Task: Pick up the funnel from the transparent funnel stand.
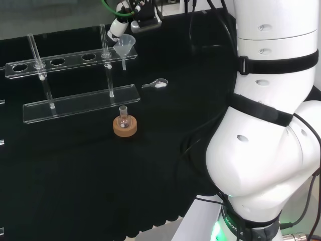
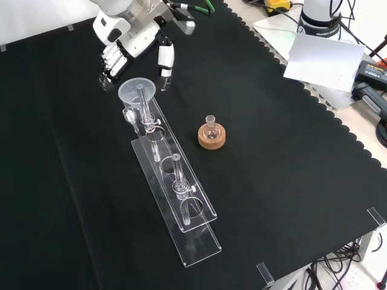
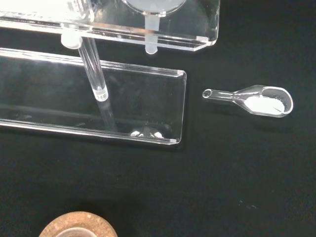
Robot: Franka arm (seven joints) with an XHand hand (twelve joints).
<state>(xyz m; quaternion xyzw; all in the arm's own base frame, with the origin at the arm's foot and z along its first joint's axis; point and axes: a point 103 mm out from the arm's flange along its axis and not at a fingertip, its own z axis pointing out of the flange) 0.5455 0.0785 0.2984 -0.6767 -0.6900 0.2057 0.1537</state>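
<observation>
The clear funnel [image 1: 124,47] [image 2: 137,92] sits in the end hole of the transparent stand [image 1: 60,62] [image 2: 192,212], its stem hanging below the upper shelf. In the wrist view the funnel's stem [image 3: 150,35] pokes through the stand's shelf [image 3: 197,29] above the base plate [image 3: 59,106]. My hand [image 1: 118,27] [image 2: 134,41] hovers just beyond the funnel, at the stand's end. Its fingers [image 2: 111,61] and thumb are spread apart and relaxed, one to each side of the funnel's rim, holding nothing. A gap shows between hand and funnel.
A small flask on a cork ring [image 1: 125,126] [image 2: 212,135] [image 3: 79,227] stands beside the stand. A glass scoop with white powder [image 1: 156,84] [image 3: 257,100] lies on the cloth near the stand's end. Two upright rods [image 1: 35,50] join the shelf and base.
</observation>
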